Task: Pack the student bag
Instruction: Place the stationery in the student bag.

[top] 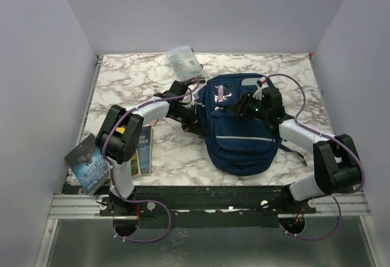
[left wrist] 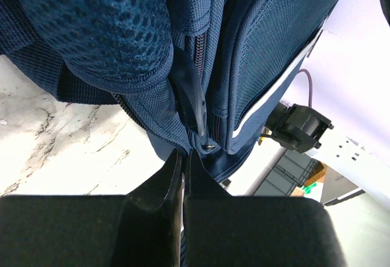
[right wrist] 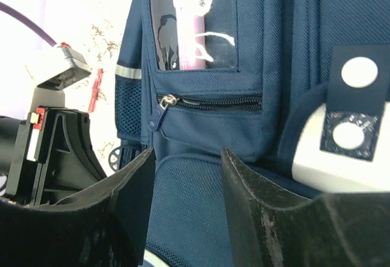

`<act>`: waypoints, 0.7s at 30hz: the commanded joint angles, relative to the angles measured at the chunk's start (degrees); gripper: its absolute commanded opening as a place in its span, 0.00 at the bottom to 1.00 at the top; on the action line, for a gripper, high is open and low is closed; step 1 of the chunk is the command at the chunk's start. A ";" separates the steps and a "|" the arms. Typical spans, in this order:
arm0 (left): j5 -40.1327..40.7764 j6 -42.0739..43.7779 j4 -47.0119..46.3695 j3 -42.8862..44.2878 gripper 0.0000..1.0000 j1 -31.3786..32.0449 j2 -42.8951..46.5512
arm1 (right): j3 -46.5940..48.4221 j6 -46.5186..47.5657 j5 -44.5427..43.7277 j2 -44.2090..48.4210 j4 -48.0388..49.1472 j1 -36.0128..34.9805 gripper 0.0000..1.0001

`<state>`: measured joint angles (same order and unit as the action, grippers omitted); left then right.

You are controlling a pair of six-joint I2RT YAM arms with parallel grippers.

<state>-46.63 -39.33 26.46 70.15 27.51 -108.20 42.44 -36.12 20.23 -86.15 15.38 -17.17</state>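
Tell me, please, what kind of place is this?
Probably a robot test booth, not a classroom: plain lilac walls close in a marble-patterned table, and two arms are bolted to a metal rail at its edge.

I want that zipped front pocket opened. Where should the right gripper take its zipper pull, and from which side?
Pinch the blue zipper pull by its flat hanging tab, below the metal slider, coming straight at the student bag: the tab hangs loose, and the right gripper stands open close by.
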 commanded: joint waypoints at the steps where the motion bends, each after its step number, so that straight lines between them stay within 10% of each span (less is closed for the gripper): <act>1: -0.38 1.40 1.02 2.30 0.00 0.41 1.68 | -0.50 3.46 -5.91 4.28 -10.77 0.15 0.53; 7: 1.96 2.94 2.46 3.09 0.00 1.01 2.33 | -5.42 1.09 -16.21 9.42 -15.25 0.21 0.63; 18: 14.67 10.90 8.89 8.76 0.00 5.37 2.63 | -22.43 -7.74 -5.79 26.32 -7.66 -0.78 0.61; 21: 22.89 13.85 11.59 9.64 0.40 5.18 4.45 | -20.19 -3.82 -5.69 26.90 -11.21 -0.84 0.62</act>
<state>-34.68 -30.81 34.85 77.23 32.42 -108.09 21.41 -41.98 11.92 -59.68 7.81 -17.45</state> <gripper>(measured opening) 0.089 0.607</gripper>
